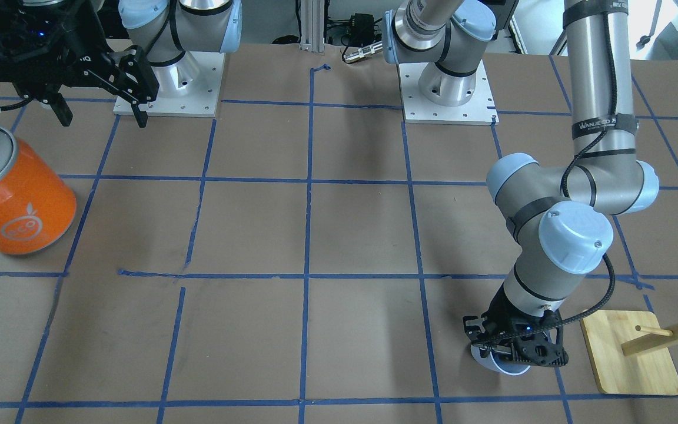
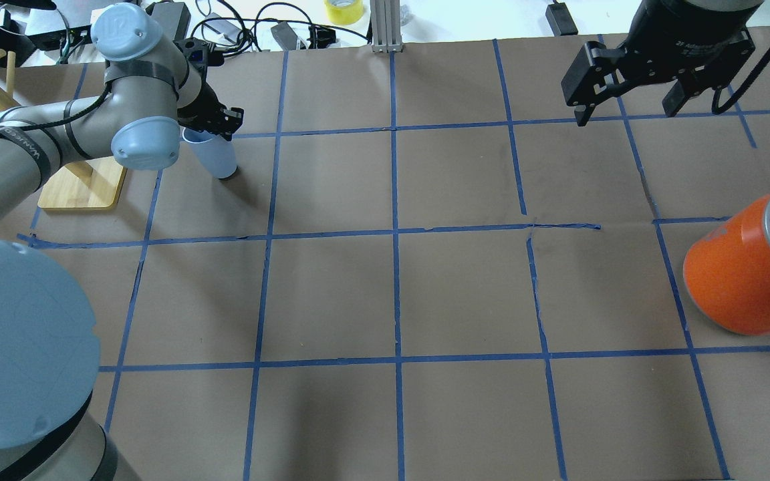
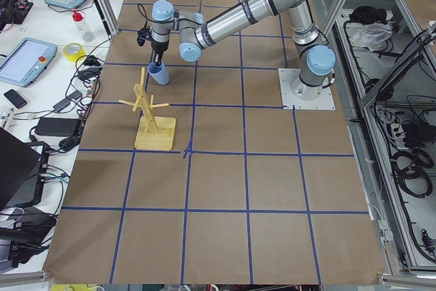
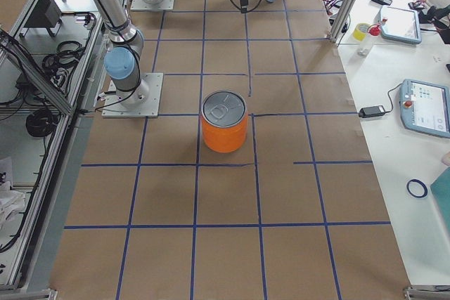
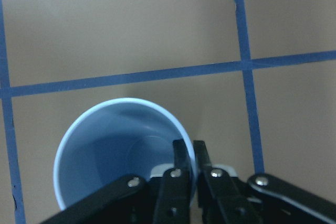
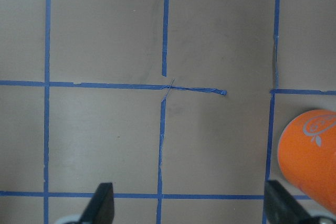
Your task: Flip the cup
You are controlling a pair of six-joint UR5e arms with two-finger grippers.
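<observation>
Pale-blue smooth tapered cup [image 5: 113,153] stands mouth-up, rim pinched by the left hand [image 5: 190,146]; right hand [image 2: 625,110] gapes.

Table [image 2: 465,294]: brown paper surface with a blue tape grid [image 2: 396,294]. Items on it: orange can [image 2: 732,280], upright, at one end; wooden stand [image 2: 81,190] at the other; cup [image 2: 214,157], mouth up, beside the stand; arm base plates [image 1: 198,94].

The cup [image 2: 215,156] sits near the peg stand [image 2: 81,191] — the can [image 2: 738,282] well apart, on the robot's right.
</observation>
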